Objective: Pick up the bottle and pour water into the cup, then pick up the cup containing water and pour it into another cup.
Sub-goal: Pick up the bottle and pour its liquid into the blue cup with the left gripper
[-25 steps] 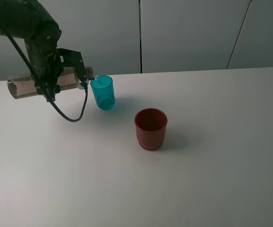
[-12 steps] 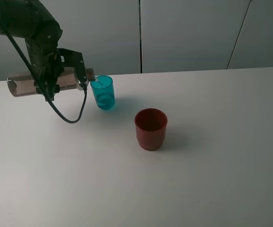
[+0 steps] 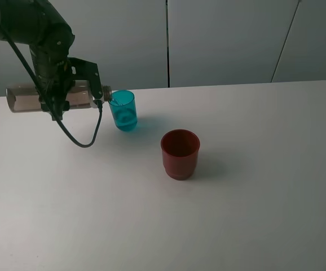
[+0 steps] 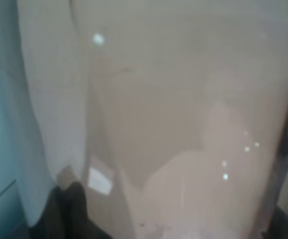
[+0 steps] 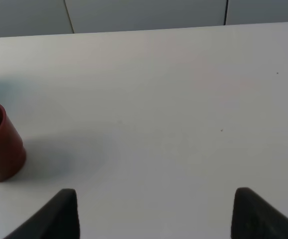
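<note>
Exterior high view: the left gripper point(image 3: 54, 95), jaws clamped on the tall clear brown-tinted plastic bottle point(image 3: 25, 97), holds it nearly level above the white table point(image 3: 253, 197), neck at the rim of the small translucent teal plastic tumbler point(image 3: 122, 111). The stout dark red plastic cup point(image 3: 180, 153) stands apart from the tumbler. Right wrist view: the right gripper point(image 5: 156, 214) hangs over the table with its jaws wide apart.

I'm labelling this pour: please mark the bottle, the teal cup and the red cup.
bottle point(image 3: 21, 98): exterior high view, on its clear body near the base end.
teal cup point(image 3: 123, 116): exterior high view, on its side wall.
red cup point(image 3: 179, 162): exterior high view, on its outer wall.
</note>
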Controlling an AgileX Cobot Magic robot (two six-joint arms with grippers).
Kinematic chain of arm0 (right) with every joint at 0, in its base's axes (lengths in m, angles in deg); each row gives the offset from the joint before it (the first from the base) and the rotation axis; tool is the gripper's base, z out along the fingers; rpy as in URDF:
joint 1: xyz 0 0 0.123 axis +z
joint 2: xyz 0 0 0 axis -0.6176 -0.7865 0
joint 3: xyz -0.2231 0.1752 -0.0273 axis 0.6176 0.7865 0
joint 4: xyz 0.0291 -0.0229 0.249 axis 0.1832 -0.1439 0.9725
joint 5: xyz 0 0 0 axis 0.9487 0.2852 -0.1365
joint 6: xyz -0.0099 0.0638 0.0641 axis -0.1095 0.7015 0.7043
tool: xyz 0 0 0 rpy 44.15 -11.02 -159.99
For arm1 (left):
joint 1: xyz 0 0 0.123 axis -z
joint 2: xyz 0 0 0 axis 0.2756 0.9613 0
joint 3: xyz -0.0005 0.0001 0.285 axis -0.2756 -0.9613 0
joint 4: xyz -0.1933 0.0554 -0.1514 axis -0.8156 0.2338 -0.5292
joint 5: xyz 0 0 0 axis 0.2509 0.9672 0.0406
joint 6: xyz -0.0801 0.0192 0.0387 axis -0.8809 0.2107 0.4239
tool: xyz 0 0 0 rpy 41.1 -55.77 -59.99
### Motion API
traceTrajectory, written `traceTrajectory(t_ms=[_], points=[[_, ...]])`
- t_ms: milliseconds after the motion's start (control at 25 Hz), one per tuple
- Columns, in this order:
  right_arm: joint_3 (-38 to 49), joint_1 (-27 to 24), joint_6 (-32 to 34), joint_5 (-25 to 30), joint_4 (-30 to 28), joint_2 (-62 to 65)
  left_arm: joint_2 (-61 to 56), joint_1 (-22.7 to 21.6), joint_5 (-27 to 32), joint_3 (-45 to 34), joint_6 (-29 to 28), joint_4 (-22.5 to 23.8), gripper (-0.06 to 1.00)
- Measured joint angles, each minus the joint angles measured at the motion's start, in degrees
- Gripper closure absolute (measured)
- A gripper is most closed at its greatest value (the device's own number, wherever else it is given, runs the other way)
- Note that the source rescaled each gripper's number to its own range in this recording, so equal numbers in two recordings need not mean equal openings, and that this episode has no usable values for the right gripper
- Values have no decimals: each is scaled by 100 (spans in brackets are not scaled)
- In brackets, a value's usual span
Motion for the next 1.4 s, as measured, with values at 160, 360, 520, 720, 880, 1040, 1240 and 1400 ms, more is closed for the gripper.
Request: traceTrajectory(t_ms=[160, 360, 520, 720, 880, 1040, 1240, 1400], points=[[0, 0, 0, 0, 0, 0, 210, 111, 260, 387, 81, 56, 94], [0, 0, 0, 0, 0, 0, 353, 214, 293, 567, 171, 82, 94], [0, 0, 37, 0, 0, 0, 352, 225, 372, 630, 225, 82, 94], [0, 0, 0, 0, 0, 0, 352, 248, 435, 656, 235, 167, 94], [0, 0, 0, 0, 0, 0, 352, 295, 446, 656, 247, 180, 94], [0, 0, 0, 0, 0, 0, 352, 361, 446, 656, 296, 281, 94], [0, 0, 0, 0, 0, 0, 352, 454, 564, 813, 358, 389, 94], [0, 0, 0, 0, 0, 0, 352, 500, 605, 945, 380, 448, 94]])
